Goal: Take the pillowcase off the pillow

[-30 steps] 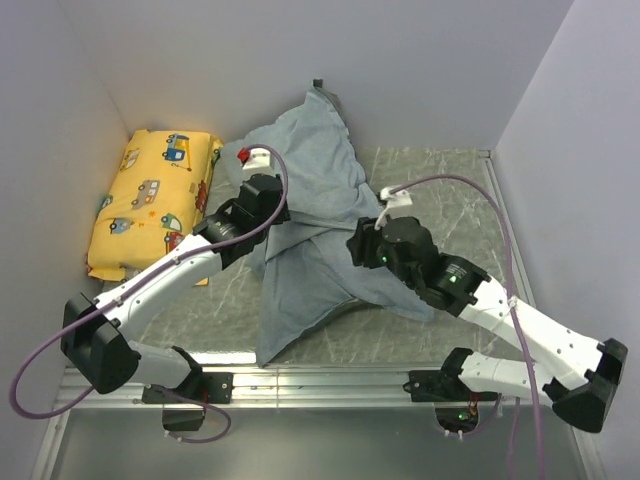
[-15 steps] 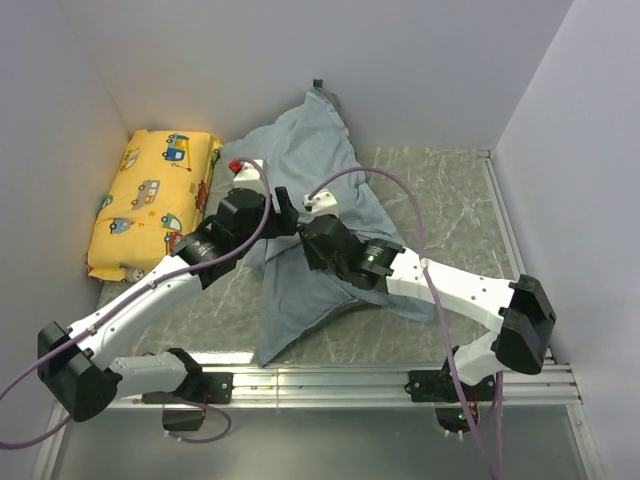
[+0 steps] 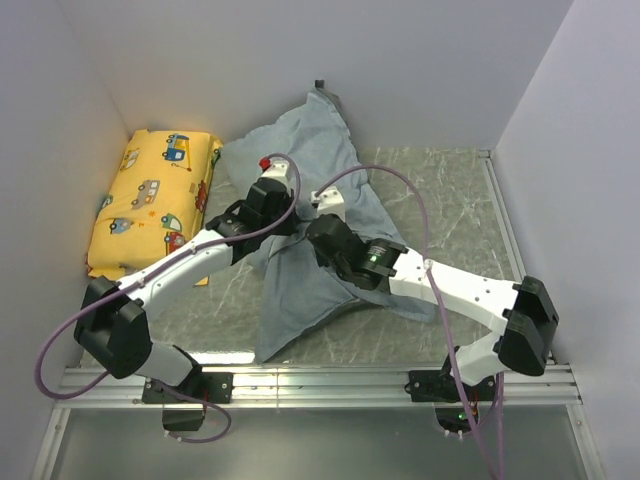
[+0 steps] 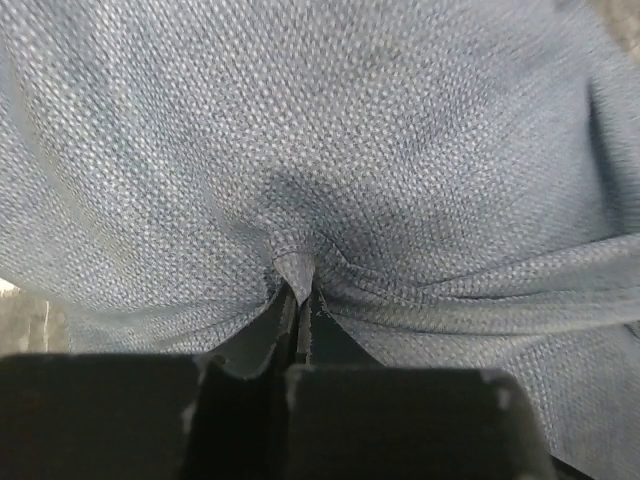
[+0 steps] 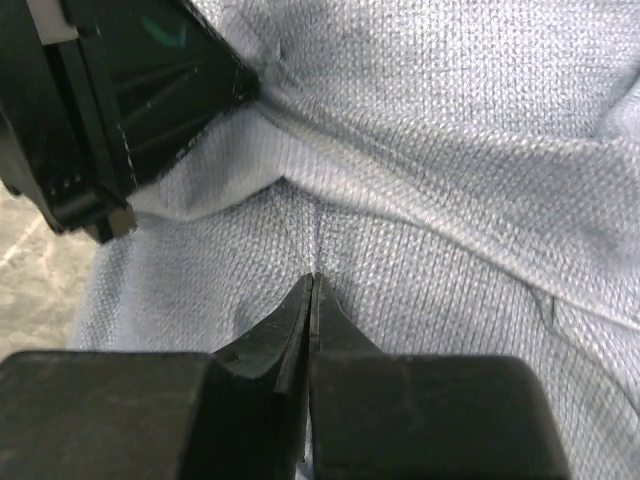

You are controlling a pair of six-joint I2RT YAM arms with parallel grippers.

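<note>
walls: plain pale matte white panels closed the left [image 3: 40, 150], far [image 3: 300, 40] and right [image 3: 580, 150] sides | floor: grey marbled flat tabletop [image 3: 450, 200] ran up to all three | near edge: silver ribbed aluminium rail [image 3: 330, 380], then smooth grey sheet panel [image 3: 330, 450] nearer | light: even, diffuse, soft shadows

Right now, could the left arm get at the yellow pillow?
Probably, but not freely: nothing stands between it and the yellow pillow, yet the left end effector is shut on the pillowcase and would have to let go first.
</note>
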